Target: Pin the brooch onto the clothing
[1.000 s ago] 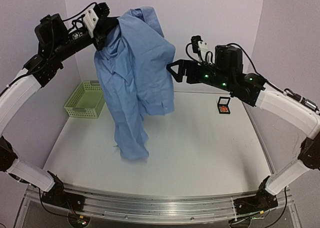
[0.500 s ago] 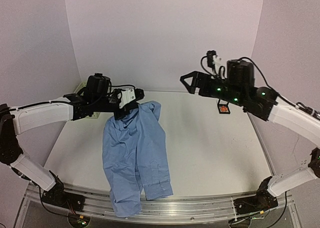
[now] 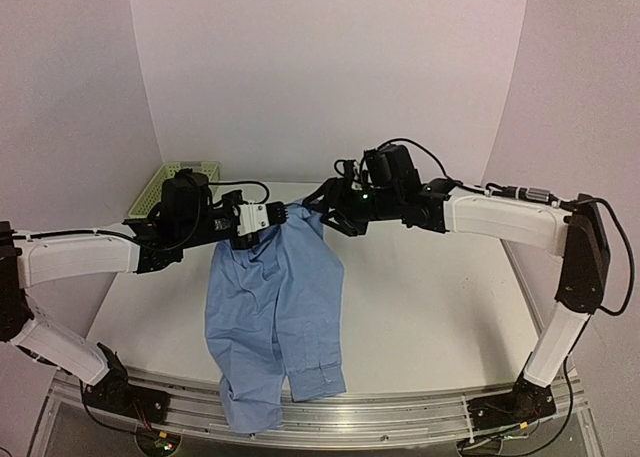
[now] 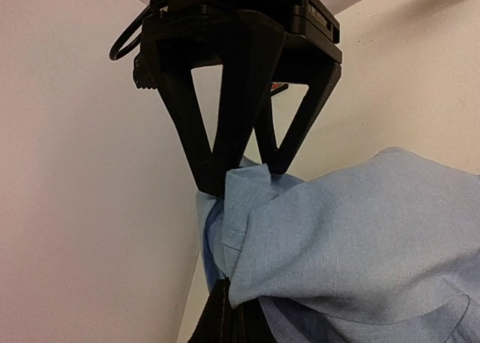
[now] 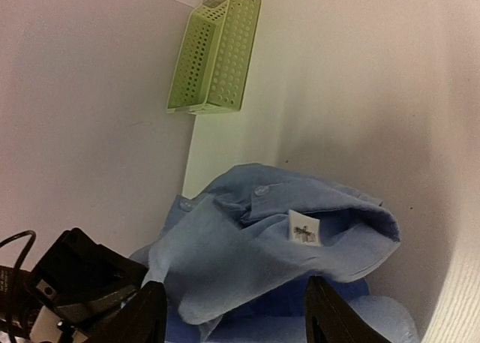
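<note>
Pale lilac walls (image 3: 330, 67) close in behind a white table (image 3: 430, 287), and your shirt (image 3: 272, 317) lies spread on it. Its body and sleeves trail down to the table's near edge, while its collar end is raised off the surface. Your left fingers (image 4: 223, 320) are clamped tight on a bunch of cloth at that collar and hold it up. Your right fingers (image 5: 150, 317) come at the shirt from the opposite side, at the same collar. They stand apart, one on either side of a folded edge of cloth just beyond the left fingers' grip. You cannot tell whether they press on the fold or only flank it. From the right wrist you see a small white label (image 5: 304, 229) inside the collar fold, with blue cloth bunched around it. Behind the shirt and to its left, a pale green basket (image 3: 185, 169) sits by the back wall, well apart from the cloth.
</note>
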`<state>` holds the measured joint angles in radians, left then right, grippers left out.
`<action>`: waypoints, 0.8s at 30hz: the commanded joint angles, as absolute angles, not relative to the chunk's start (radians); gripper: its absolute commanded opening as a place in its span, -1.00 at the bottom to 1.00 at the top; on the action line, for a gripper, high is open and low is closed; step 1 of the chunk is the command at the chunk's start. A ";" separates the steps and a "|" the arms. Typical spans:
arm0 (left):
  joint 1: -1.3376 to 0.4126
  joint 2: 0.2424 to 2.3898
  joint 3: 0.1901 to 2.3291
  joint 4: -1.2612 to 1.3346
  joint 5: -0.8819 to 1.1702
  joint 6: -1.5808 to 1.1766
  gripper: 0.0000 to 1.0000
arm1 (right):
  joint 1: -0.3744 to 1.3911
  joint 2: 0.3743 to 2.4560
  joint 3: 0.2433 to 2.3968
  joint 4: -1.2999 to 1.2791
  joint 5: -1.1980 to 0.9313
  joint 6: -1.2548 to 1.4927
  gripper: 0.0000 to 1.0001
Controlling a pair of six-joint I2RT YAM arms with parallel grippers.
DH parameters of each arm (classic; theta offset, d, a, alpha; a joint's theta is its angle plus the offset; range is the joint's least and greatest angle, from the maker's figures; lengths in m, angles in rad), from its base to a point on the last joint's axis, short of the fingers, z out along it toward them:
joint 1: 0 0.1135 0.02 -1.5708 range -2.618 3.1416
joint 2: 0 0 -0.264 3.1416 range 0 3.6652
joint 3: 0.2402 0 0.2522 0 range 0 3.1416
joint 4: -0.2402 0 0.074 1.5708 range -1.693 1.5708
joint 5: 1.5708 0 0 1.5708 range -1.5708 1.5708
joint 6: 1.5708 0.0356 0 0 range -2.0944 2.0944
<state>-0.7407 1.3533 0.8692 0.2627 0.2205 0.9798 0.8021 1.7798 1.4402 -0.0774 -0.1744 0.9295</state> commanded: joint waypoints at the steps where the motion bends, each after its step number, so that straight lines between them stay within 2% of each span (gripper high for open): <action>1: -0.744 1.346 0.872 0.378 0.179 1.022 -1.00 | 0.810 1.706 1.459 -0.017 -0.238 1.081 0.23; 2: -0.744 1.350 0.873 0.384 0.173 1.023 -1.00 | 0.811 1.694 1.447 -0.020 -0.240 1.104 0.27; 5: -0.744 1.357 0.879 0.394 0.165 1.028 -1.00 | 0.824 1.656 1.428 -0.062 -0.236 1.136 0.59; 8: -0.744 1.361 0.883 0.396 0.165 1.033 -1.00 | 0.851 1.639 1.447 -0.099 -0.218 1.139 0.63; 10: -0.744 1.358 0.882 0.394 0.175 1.033 -1.00 | 0.860 1.657 1.466 -0.099 -0.221 1.138 0.59; 17: -0.746 1.353 0.879 0.399 0.199 1.039 -1.00 | 0.863 1.795 1.571 -0.097 -0.236 1.105 0.06; 19: -0.746 1.351 0.879 0.399 0.202 1.044 -1.00 | 0.863 1.813 1.581 -0.097 -0.225 1.099 0.03; 24: -0.746 1.344 0.876 0.393 0.220 1.046 -1.00 | 0.861 1.845 1.622 -0.100 -0.190 1.072 0.10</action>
<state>-0.7406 1.3636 0.8684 0.3237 0.1878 1.0278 0.8635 1.8275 1.5582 -0.1026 -0.2277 1.1012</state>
